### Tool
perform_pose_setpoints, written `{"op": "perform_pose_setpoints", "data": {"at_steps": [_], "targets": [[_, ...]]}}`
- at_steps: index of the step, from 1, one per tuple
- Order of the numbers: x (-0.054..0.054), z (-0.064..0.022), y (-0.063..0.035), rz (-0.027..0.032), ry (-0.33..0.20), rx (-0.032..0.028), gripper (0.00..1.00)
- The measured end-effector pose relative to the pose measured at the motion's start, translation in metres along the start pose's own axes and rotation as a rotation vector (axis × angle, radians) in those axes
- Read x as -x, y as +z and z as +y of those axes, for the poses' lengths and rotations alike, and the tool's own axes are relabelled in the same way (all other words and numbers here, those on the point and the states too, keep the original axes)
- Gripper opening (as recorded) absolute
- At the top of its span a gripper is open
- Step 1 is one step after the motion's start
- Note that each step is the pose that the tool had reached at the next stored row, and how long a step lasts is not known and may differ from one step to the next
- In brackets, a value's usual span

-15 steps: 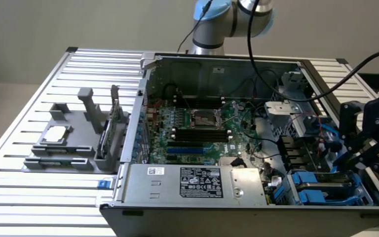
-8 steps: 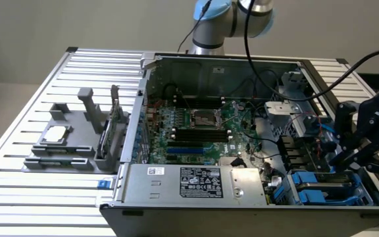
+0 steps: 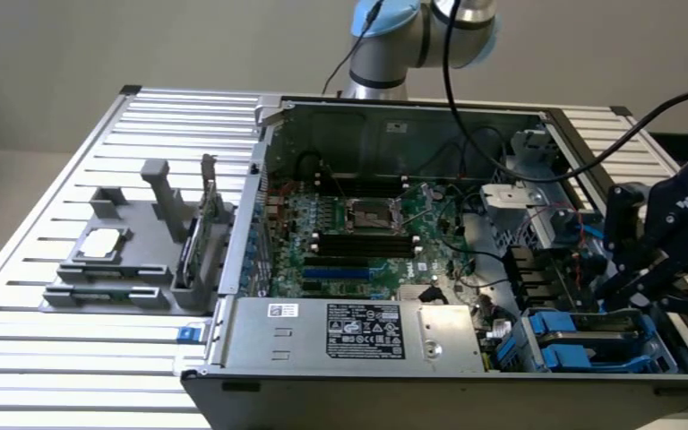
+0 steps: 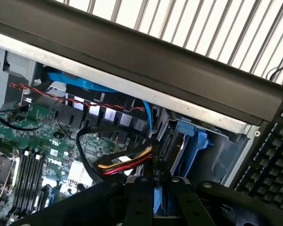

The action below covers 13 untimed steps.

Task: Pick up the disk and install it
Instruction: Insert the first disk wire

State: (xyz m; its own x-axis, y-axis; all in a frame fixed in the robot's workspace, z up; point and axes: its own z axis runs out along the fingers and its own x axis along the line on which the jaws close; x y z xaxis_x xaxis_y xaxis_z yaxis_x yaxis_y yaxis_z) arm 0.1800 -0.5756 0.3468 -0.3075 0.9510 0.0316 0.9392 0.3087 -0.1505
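Reaching down into the drive bay (image 3: 583,354), the pincer (image 3: 616,300) (image 4: 155,181) stands narrow, its jaws seemingly pinched on the blue carrier of the disk (image 3: 593,340) (image 4: 186,141). The disk sits low in the bay, at the open computer case's (image 3: 356,327) near corner on the exterior view's right. The pick-up looks done and the disk is at its slot, but I cannot tell whether it is fully seated, and it is not yet let go.

a plain pale wall (image 3: 141,45) stands at the back. a silver table (image 3: 46,358) made of long metal strips sits in front. the floor (image 3: 10,193) is pale too.
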Motion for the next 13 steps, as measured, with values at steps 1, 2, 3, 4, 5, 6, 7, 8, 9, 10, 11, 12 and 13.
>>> {"op": "perform_pose_setpoints", "data": {"at_steps": [1, 2, 3, 4, 5, 6, 7, 8, 9, 10, 11, 12, 13], "targets": [[0.0000, -0.0001, -0.0001, 0.0013, 0.012, 0.0002, 0.16], [0.0000, -0.0001, 0.0000, 0.0027, 0.025, 0.0005, 0.16], [0.0000, -0.0001, 0.0001, 0.0040, 0.037, 0.0007, 0.16], [0.0000, -0.0001, 0.0001, 0.0051, 0.049, 0.0008, 0.16], [0.0000, -0.0001, 0.0001, 0.0061, 0.062, 0.0009, 0.16], [0.0000, -0.0001, 0.0001, 0.0070, 0.075, 0.0010, 0.16], [0.0000, -0.0001, 0.0001, 0.0079, 0.088, 0.0011, 0.16], [0.0000, -0.0001, 0.0001, 0.0088, 0.100, 0.0012, 0.16], [0.0000, -0.0001, 0.0001, 0.0097, 0.114, 0.0012, 0.16], [0.0000, -0.0001, 0.0001, 0.0107, 0.127, 0.0013, 0.16], [0.0000, 0.0000, 0.0001, 0.0114, 0.140, 0.0013, 0.16], [0.0000, -0.0001, 0.0001, 0.0121, 0.152, 0.0014, 0.16], [0.0000, -0.0001, 0.0001, 0.0128, 0.165, 0.0014, 0.16]]}}
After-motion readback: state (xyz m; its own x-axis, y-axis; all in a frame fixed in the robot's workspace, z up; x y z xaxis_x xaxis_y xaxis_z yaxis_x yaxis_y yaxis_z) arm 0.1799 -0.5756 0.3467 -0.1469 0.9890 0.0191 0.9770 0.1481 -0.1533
